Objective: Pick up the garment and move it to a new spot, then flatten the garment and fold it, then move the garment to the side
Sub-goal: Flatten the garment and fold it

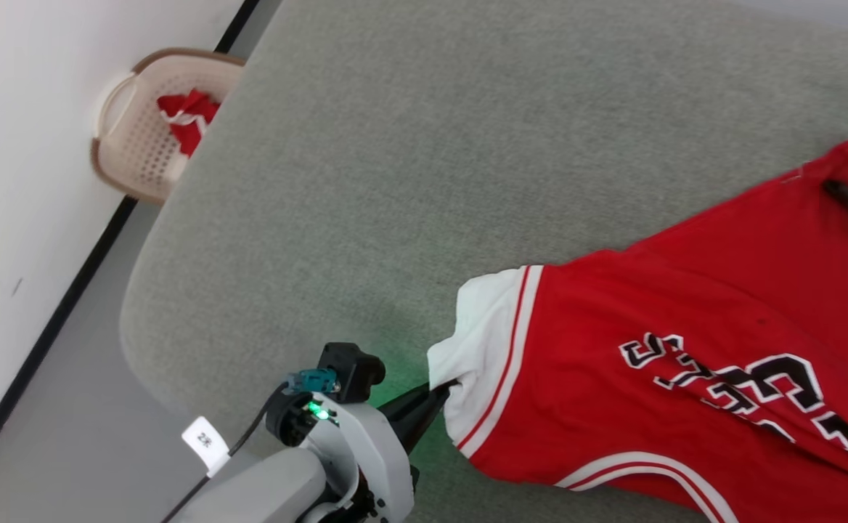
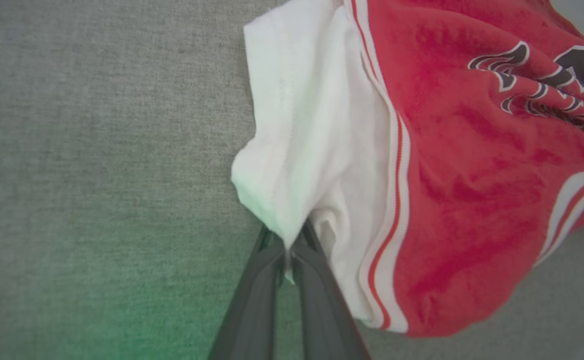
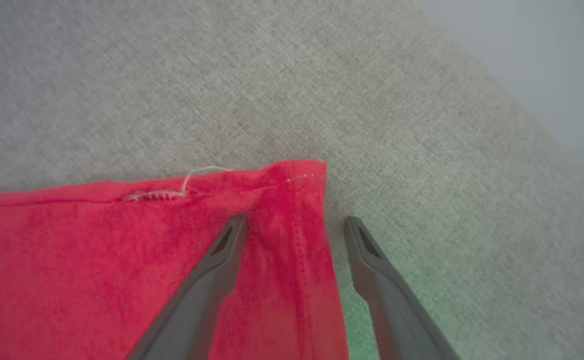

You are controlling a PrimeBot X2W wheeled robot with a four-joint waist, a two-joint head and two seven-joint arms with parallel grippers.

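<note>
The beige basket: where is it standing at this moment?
In the head view the beige basket is at the upper left, between the white wall and the edge of the grey table, with a red-and-white cloth inside.

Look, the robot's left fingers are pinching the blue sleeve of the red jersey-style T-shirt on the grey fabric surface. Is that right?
The sleeve is white, not blue. The left wrist view shows the left fingers shut on it, part of the red jersey-style T-shirt on the grey fabric surface.
</note>
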